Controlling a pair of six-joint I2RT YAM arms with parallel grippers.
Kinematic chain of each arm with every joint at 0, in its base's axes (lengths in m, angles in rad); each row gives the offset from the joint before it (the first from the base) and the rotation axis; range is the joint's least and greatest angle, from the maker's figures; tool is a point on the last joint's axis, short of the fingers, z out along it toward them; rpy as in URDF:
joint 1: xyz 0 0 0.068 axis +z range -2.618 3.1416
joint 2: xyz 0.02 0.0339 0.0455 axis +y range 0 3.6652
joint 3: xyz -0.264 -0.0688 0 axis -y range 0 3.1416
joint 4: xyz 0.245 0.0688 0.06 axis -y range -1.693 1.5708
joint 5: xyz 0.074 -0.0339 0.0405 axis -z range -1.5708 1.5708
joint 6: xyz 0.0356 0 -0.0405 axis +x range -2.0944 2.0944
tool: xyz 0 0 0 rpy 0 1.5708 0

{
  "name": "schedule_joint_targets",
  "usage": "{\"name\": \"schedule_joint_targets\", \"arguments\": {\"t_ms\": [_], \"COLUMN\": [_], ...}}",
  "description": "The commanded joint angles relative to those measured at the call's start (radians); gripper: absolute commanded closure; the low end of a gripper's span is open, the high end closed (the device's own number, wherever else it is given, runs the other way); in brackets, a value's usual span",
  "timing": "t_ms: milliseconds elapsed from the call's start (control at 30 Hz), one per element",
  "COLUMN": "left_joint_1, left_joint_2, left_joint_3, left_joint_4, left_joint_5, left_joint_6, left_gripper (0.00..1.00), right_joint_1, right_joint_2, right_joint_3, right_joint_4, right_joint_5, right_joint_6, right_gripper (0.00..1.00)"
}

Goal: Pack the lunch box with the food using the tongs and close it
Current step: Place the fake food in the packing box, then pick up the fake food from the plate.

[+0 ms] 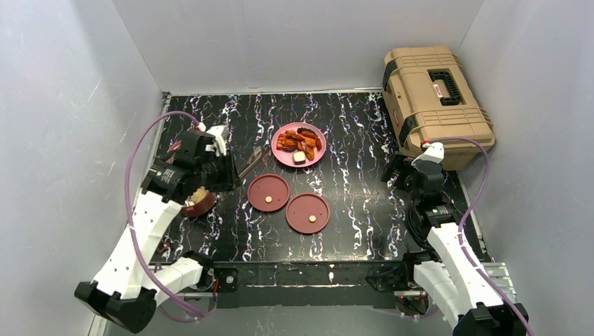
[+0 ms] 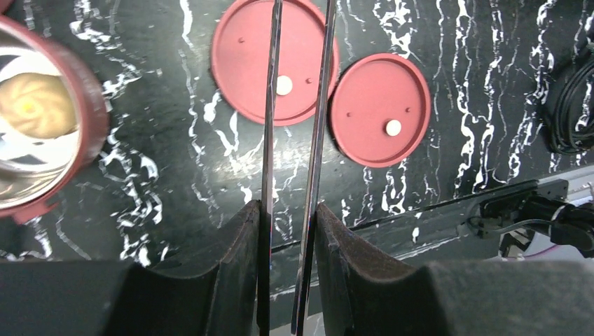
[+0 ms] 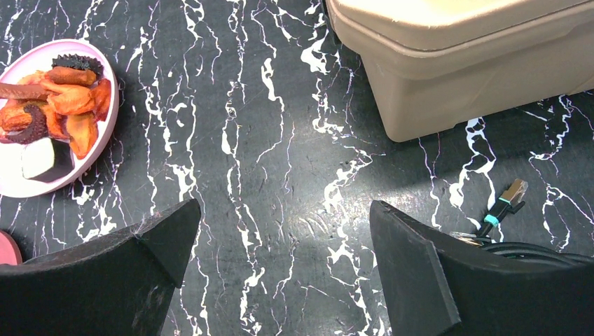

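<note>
Arm bases line the bottom of the overhead view. On the desk (image 1: 364, 210), the left jaws are closed on the tongs (image 1: 252, 165), which point toward the pink plate (image 1: 321, 155) of food (image 1: 298, 140). A lunch box bowl (image 1: 203, 207) holding a pale bun (image 1: 199, 194) sits under the left wrist. One flat lid (image 1: 268, 192) and a second lid (image 1: 307, 213) lie side by side mid-desk.

From the left wrist, the pads (image 2: 238, 238) pinch the tongs' two blades, narrowly parted, over one lid; the bowl is at left.

From the right wrist, the right jaws stand wide apart and empty, between the plate and the tan toolbox (image 3: 455, 70).
</note>
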Motion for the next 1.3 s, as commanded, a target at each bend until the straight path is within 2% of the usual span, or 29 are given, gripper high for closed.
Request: {"name": "schedule_joint_targets", "arguments": {"t_ms": [0, 167, 367, 633, 1267], "left_joint_1": [-0.070, -0.142, -0.153, -0.152, -0.137], "left_joint_2": [0.042, 0.165, 0.245, 0.331, 0.495], "left_joint_3": [-0.038, 0.007, 0.052, 0.080, 0.139], "left_joint_4": [0.165, 0.188, 0.232, 0.324, 0.417], "left_joint_5": [0.037, -0.041, -0.115, -0.096, -0.083], "left_joint_6": [-0.082, -0.075, -0.095, -0.157, -0.248], "left_gripper": [0.70, 0.69, 0.66, 0.64, 0.61], "right_joint_1": [-0.001, -0.001, -0.001, -0.001, -0.001], "right_joint_2": [-0.006, -0.002, -0.014, -0.026, -0.044], "right_joint_3": [-0.012, -0.012, -0.014, -0.016, -0.021], "right_joint_4": [0.053, 0.054, 0.051, 0.046, 0.040], "right_joint_5": [0.012, 0.007, 0.004, -0.005, -0.013], "right_joint_6": [-0.012, -0.011, -0.009, -0.007, -0.003], "right_gripper": [0.00, 0.00, 0.00, 0.00, 0.00]}}
